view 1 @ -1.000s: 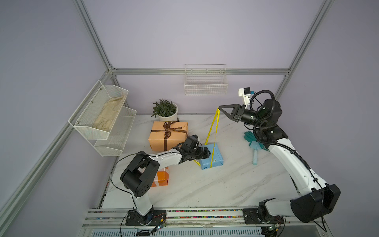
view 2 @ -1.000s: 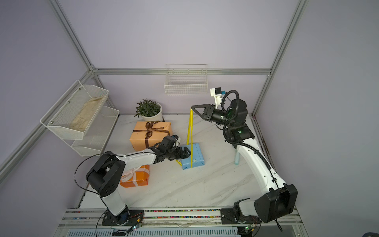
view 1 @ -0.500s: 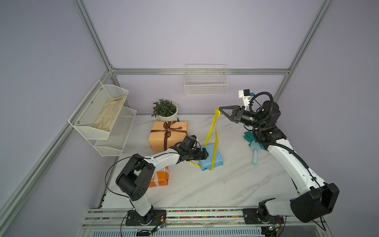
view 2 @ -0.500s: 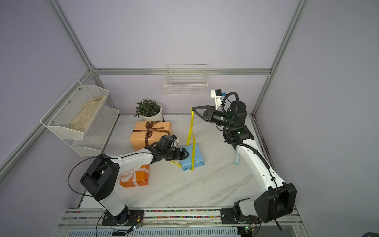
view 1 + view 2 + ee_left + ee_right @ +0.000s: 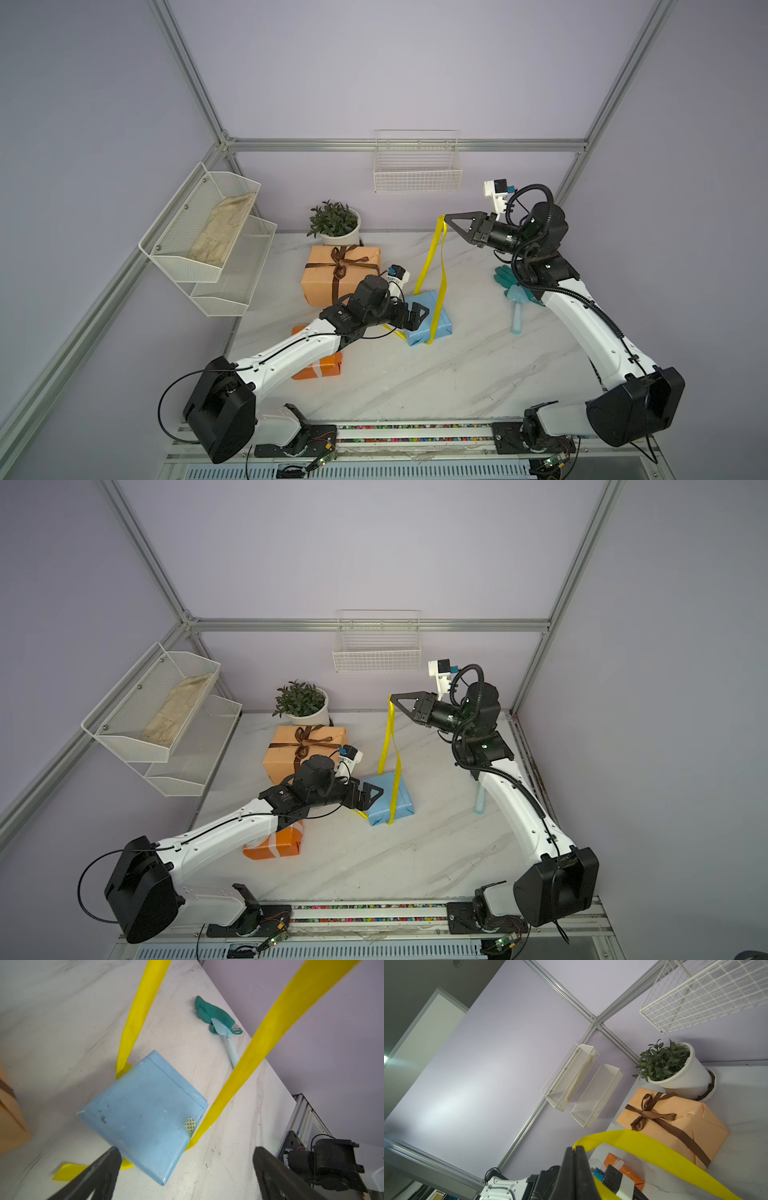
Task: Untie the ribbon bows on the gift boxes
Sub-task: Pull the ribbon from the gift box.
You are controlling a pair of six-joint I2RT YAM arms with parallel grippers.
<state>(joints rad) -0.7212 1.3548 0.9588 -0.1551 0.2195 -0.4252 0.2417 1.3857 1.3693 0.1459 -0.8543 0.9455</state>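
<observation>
Slackened now, your yellow ribbon (image 5: 444,270) hangs pinched in the right gripper (image 5: 445,217) above the light blue box (image 5: 445,324); left gripper (image 5: 420,316) gapes beside it.

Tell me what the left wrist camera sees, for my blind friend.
A light blue gift box sits on the marble table, with two strands of yellow ribbon rising from under it. The open left fingers frame it; a teal glove lies beyond.

A potted plant (image 5: 334,224) stands by the back wall near a hanging wire basket (image 5: 417,180). A 2-tier mesh rack (image 5: 232,286) holds a beige cloth (image 5: 220,235); a pale trowel (image 5: 516,316) overlaps a teal glove (image 5: 504,275).
</observation>
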